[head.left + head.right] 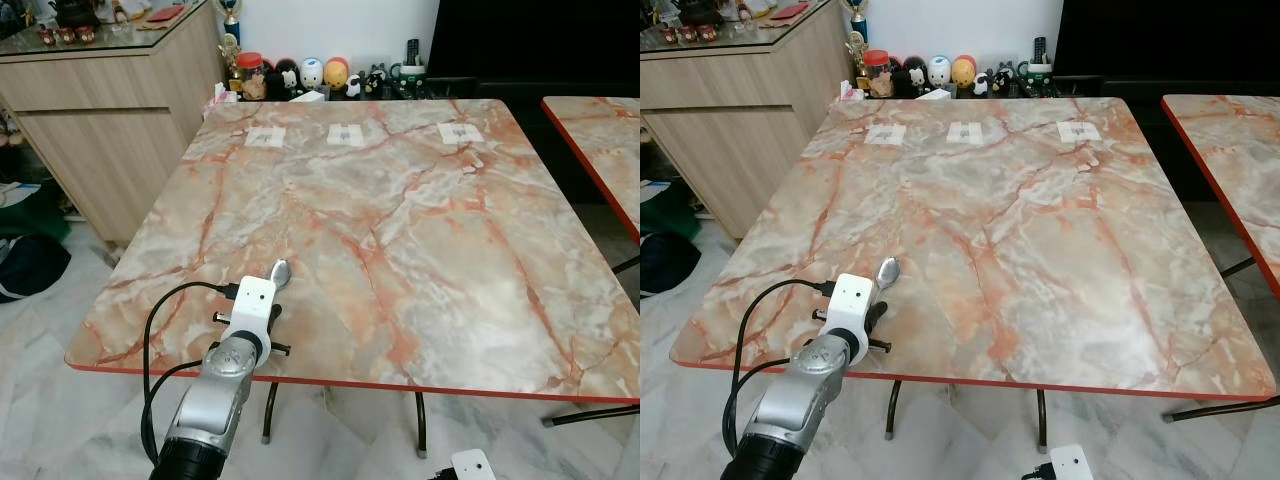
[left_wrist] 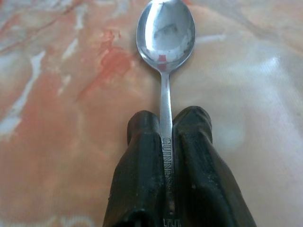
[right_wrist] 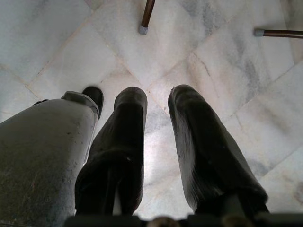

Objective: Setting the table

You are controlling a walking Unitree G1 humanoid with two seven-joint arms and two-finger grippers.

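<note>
Steel spoon clamped in left end effector; near table edge.

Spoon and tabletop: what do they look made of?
The spoon looks like polished steel: its bowl mirrors its surroundings. The tabletop shows glossy pink-orange marble veining, but its thin red edge suggests a printed laminate. The left gripper clamps the spoon's handle.

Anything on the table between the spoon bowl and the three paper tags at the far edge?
No. From the spoon in the left gripper to the paper tags, the left eye view shows bare marble tabletop.
</note>
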